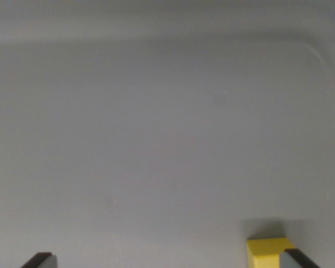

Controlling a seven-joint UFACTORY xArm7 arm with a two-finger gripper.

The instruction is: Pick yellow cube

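The yellow cube (265,252) lies on a pale grey surface at the bottom right of the wrist view, cut off by the lower edge. My gripper (170,263) is open, and only its two dark fingertips show. The left fingertip (40,260) is far from the cube. The right fingertip (301,259) overlaps the cube's right side in the view, and I cannot tell whether they touch. The cube appears well off centre toward the right finger.
The grey surface (156,139) fills the view. A faint raised line with a rounded corner (318,53) runs along the top and down the right side.
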